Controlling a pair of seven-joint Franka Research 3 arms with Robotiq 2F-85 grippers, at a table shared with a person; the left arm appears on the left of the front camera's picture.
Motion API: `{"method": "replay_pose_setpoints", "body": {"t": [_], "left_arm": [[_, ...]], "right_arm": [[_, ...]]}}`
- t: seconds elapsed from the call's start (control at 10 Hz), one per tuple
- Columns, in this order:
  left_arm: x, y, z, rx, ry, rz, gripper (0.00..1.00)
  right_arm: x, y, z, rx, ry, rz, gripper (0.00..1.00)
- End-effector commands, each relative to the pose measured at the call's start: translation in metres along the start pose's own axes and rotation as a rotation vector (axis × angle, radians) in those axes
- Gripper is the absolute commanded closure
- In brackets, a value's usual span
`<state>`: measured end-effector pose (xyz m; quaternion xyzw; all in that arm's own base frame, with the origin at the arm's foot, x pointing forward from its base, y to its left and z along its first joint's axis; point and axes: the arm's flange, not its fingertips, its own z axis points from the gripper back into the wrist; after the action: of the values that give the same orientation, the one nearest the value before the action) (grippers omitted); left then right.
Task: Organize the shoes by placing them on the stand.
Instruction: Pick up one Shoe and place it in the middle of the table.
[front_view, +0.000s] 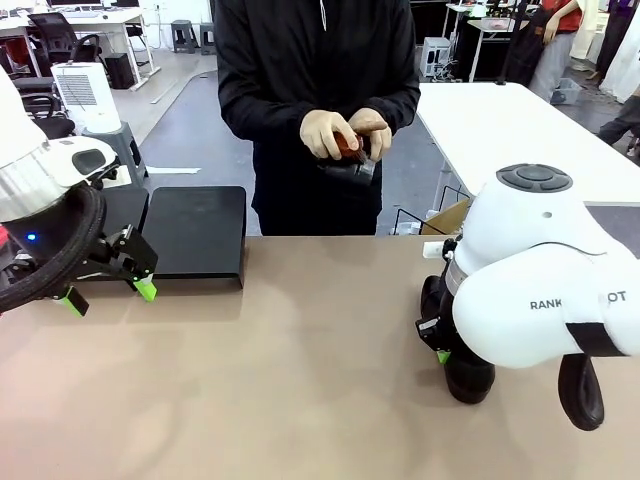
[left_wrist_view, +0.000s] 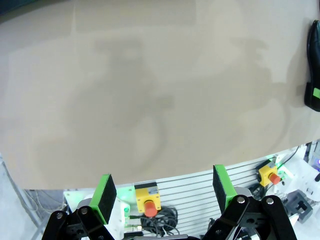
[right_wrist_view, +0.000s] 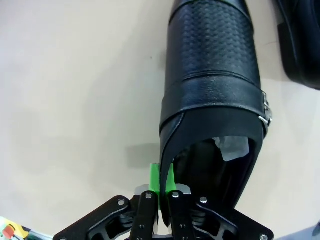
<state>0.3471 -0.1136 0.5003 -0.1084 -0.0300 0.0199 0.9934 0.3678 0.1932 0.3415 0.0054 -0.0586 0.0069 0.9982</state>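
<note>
Shoes (right_wrist_view: 210, 75): two on table (front_view: 300, 400); right jaws clamped on one; left jaws apart.

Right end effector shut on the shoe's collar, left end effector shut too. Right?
No: the left end effector is open, pads apart, per the left wrist view. The right end effector is shut on the collar of the black dress shoe.

Two shoes (right_wrist_view: 210, 75) (right_wrist_view: 300, 45) on the table (front_view: 300, 400), one stand (front_view: 195, 235), two pincers (front_view: 108, 295) (right_wrist_view: 161, 180), one person (front_view: 310, 60) at the table with two hands (front_view: 325, 132).
</note>
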Motion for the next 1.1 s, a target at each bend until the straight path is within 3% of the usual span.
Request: {"method": "replay_pose_setpoints", "body": {"t": [0.0,0.2,0.5,0.8,1.0], "left_arm": [[-0.002,0.002,-0.002,-0.017,-0.009,-0.009,0.0],[-0.002,0.002,-0.002,-0.017,-0.009,-0.009,0.0],[-0.002,0.002,-0.002,-0.017,-0.009,-0.009,0.0],[-0.002,0.002,-0.002,-0.017,-0.009,-0.009,0.0],[-0.002,0.002,-0.002,-0.017,-0.009,-0.009,0.0]], "right_arm": [[0.002,0.005,0.017,-0.071,0.012,-0.082,1.0],[-0.003,0.016,0.044,-0.045,-0.035,-0.12,1.0],[-0.033,0.088,0.09,0.082,-0.132,-0.04,1.0],[-0.055,0.188,0.067,0.207,-0.1,0.094,1.0],[-0.063,0.228,0.04,0.228,-0.063,0.175,1.0]]}}
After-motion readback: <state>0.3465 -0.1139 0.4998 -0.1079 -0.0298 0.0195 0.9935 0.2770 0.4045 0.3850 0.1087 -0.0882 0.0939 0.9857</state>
